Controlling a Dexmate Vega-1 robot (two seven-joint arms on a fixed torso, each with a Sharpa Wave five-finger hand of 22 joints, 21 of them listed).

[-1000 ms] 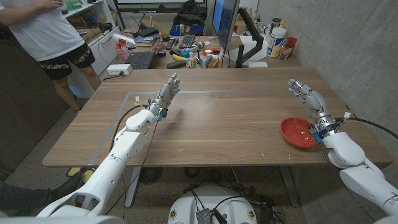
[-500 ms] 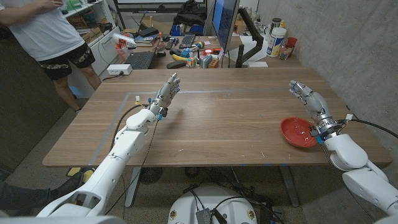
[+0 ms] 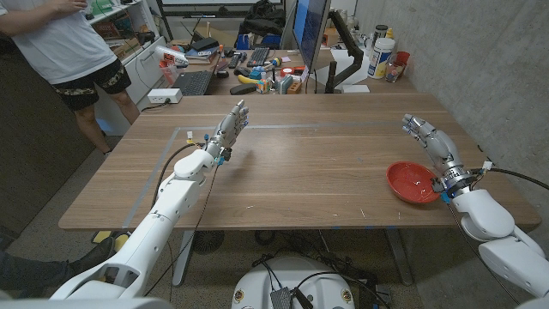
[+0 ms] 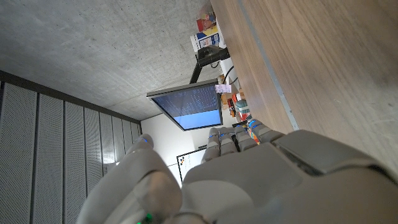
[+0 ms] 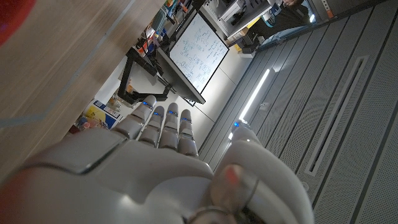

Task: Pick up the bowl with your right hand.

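Note:
A shallow red bowl (image 3: 413, 182) sits on the wooden table (image 3: 309, 163) near its right front corner. My right hand (image 3: 426, 137) stands just beyond and to the right of the bowl, fingers straight and apart, holding nothing; its wrist is beside the bowl's right rim. In the right wrist view the palm side of that hand (image 5: 155, 165) shows, with a sliver of the red bowl (image 5: 13, 18) at the corner. My left hand (image 3: 230, 129) is raised over the table's left middle, fingers extended and empty; its palm side appears in the left wrist view.
A person (image 3: 64, 51) stands off the table's far left corner. A cluttered desk with a monitor (image 3: 309, 34), keyboard (image 3: 193, 83) and bottles (image 3: 382, 56) lies behind the far edge. A concrete wall (image 3: 497, 77) runs along the right. A faint tape line (image 3: 184, 131) marks the tabletop.
My right hand has drifted slightly to the right and toward the front edge, away from the bowl's centre. Left arm and bowl have not moved.

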